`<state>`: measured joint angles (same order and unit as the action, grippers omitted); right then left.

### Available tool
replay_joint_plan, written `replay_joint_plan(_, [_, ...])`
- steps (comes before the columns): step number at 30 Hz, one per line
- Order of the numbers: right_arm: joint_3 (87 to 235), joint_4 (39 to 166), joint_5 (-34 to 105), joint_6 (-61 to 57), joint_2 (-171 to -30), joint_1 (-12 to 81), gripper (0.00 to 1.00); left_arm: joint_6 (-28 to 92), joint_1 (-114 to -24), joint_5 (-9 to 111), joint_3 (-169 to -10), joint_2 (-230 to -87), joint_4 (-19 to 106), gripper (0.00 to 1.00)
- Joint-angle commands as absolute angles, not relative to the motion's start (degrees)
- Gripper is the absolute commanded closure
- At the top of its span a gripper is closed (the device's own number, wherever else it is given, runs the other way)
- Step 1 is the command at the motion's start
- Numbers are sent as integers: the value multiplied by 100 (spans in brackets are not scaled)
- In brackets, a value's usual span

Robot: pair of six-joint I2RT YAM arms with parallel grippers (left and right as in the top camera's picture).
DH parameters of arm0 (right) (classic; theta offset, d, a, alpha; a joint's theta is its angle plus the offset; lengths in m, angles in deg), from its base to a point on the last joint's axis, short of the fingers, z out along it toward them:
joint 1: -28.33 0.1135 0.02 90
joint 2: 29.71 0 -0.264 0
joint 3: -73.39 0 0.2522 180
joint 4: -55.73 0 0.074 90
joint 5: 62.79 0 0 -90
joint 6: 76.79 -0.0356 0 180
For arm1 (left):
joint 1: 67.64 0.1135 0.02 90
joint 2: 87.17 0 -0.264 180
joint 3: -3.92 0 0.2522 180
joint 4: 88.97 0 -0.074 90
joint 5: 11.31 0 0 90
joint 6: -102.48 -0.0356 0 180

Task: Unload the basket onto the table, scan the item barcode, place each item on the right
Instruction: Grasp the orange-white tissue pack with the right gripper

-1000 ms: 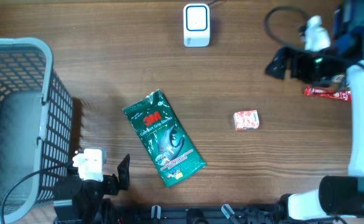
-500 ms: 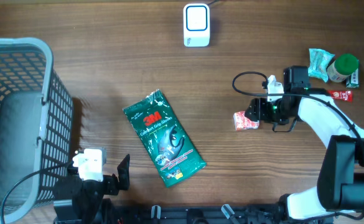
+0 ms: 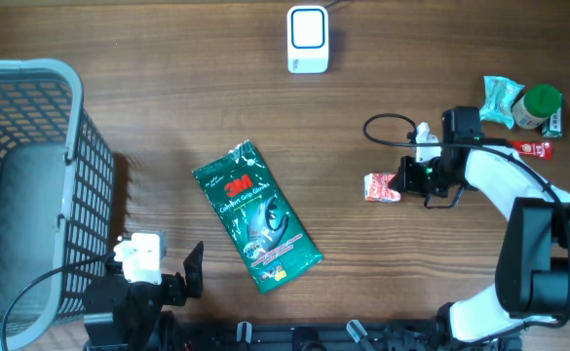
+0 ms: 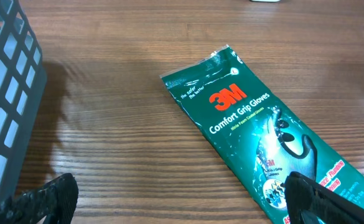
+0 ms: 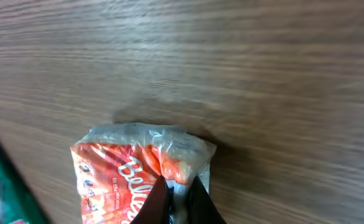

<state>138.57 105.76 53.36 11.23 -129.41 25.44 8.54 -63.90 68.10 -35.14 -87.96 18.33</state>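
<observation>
Right fingers (image 5: 158,205): pressed together on the near edge of the orange snack packet (image 3: 383,186), pinching its clear crimped seam between the two tips.
Orange snack packet: lies flat on the desk (image 3: 168,97), right of centre, with white lettering on its upper face. In the right wrist view its far end rests on the wood and the pinched end shows no clear lift.
Right arm: reaches in from the right side, wrist low over the desk, fingers pointing left toward the packet.
Left fingers (image 4: 48,198): spread wide with nothing between them, held well above the front edge of the desk just beside the basket (image 3: 31,73).
Green glove pack (image 3: 255,216): a 3M Comfort Grip Gloves pack lying flat and slanted near the middle of the desk, between the basket and the snack packet, touched by neither arm.
Scanner (image 3: 307,39): a small white unit at the far edge of the desk, well apart from the snack packet.
Far right cluster: a green-lidded bottle (image 3: 538,100), a pale green packet (image 3: 500,98) just beside it, and a red bar (image 3: 533,149) nearer the right arm.
</observation>
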Motion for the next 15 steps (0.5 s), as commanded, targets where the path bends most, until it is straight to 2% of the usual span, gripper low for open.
replay_joint_plan(1, [14187, 11463, 6182, -260, -13173, 2585, 96, 886, -6368, 6762, -3514, -8766, 1857, 0])
replay_joint_plan(2, [14475, 12257, 6687, -1357, -13173, 2585, 96, 889, -6368, 6762, -3514, -8766, 1857, 0])
replay_joint_plan(4, [14598, 13229, 7489, -2087, -13171, 2588, 96, 886, -6368, 6762, -3514, -8766, 1857, 0])
replay_joint_plan(5, [14595, 13977, 8014, -2081, -13171, 2592, 96, 889, -6368, 6762, -3514, -8766, 1857, 0])
replay_joint_plan(7, [14595, 14917, 8047, -1917, -13173, 2590, 96, 889, -6368, 6762, -3514, -8766, 1857, 0])
replay_joint_plan(12, [14595, 16143, 7979, -1053, -13173, 2592, 96, 889, -6368, 6762, -3514, -8766, 1857, 0])
replay_joint_plan(15, [14591, 16187, 7710, -883, -13160, 2592, 96, 889, -6368, 6762, -3514, -8766, 1857, 0])
